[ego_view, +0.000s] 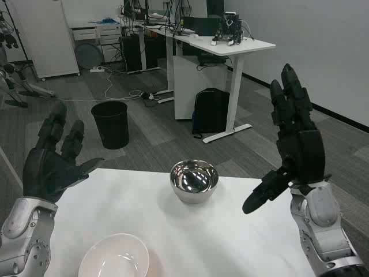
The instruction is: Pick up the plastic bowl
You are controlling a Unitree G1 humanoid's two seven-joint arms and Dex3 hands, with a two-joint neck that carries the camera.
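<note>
A white plastic bowl [114, 257] sits on the white table [242, 242] near its front edge, left of centre. A shiny metal bowl [194, 180] stands farther back near the table's far edge. My left hand [53, 158] is raised above the table's left side, fingers spread, holding nothing. My right hand [294, 141] is raised over the right side, fingers upright and thumb pointing inward, also empty. Both hands are well clear of the two bowls.
Beyond the table lie a black waste bin [110, 124], a black backpack [210, 111] against a white desk [230, 43], cables on the grey floor and a white cabinet [43, 37] at the back left.
</note>
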